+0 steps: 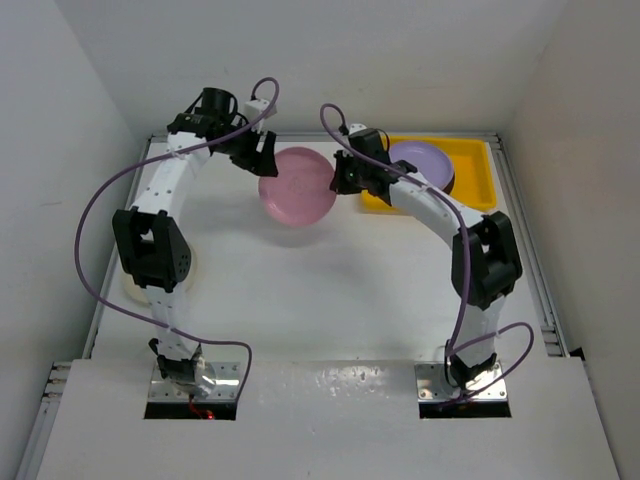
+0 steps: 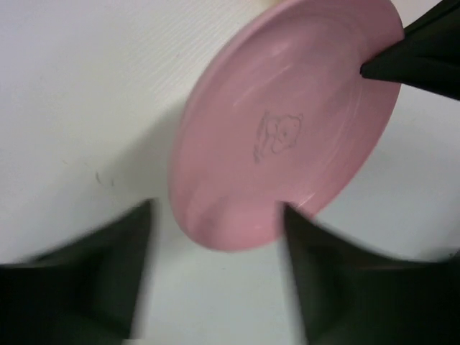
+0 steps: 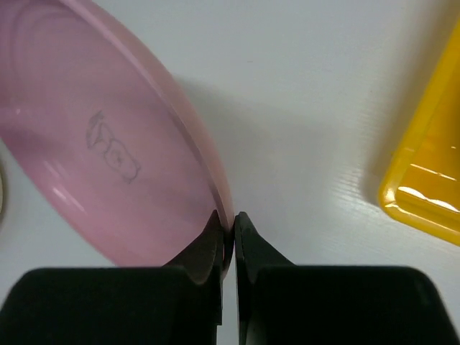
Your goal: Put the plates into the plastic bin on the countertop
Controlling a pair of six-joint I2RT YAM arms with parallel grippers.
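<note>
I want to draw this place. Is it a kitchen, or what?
Probably a robot test booth, not a kitchen: plain white walls box in the countertop, the left arm and right arm are bolted at its near edge, with a pink plate and a yellow bin to work with.

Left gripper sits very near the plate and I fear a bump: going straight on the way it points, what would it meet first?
Most likely the pink plate: its near rim lies between the open fingers of the left gripper, while the right gripper pinches its far rim. How close is unclear.
</note>
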